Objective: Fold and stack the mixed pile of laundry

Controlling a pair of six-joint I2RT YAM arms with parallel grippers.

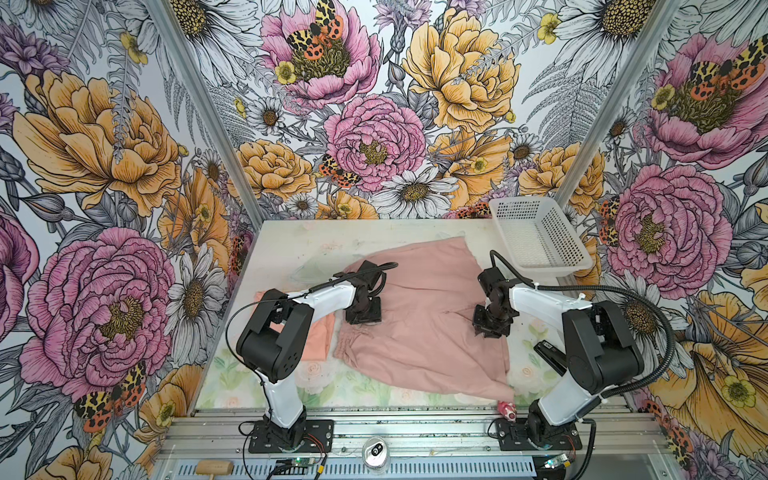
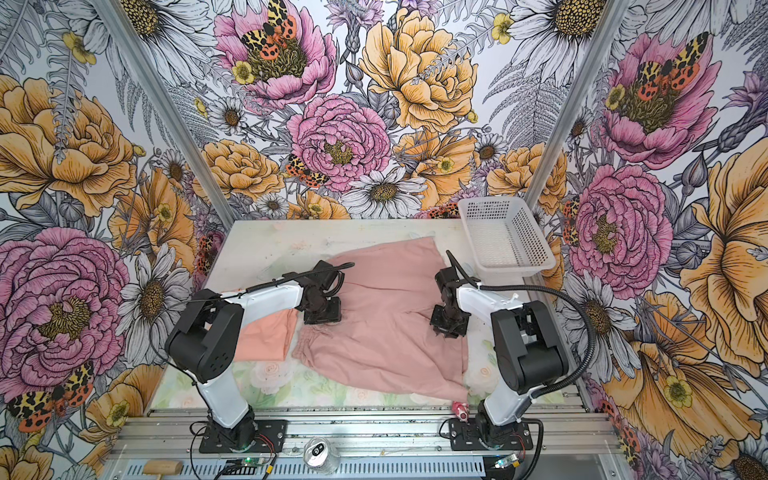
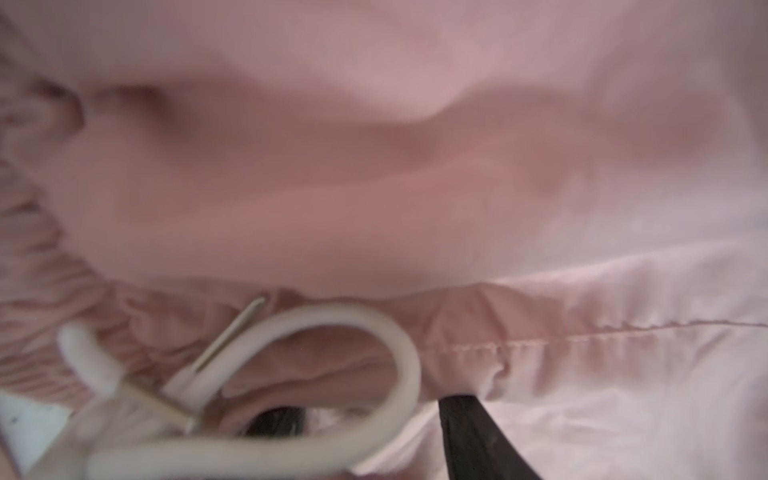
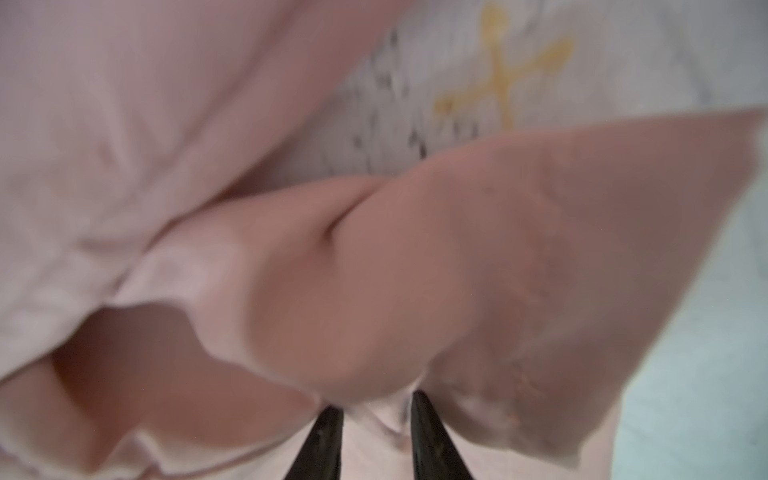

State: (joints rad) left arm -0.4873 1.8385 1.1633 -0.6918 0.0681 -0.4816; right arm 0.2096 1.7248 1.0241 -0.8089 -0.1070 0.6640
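Both top views look steeply down from high above me, side by side, sharing the whole table. My wrist cameras sit very close over the dusty-pink garment, blurred.

The garment lies in the middle of the table, the T-shirt just left of it, the basket far right, the stapler near right.

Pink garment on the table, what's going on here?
The dusty-pink garment lies spread across the table, worked from both sides. The right gripper pinches a fold near its right edge. The left gripper sits by the gathered waistband and white drawstring; its grip is unclear. The peach T-shirt lies flat at the left, partly hidden by the left arm.
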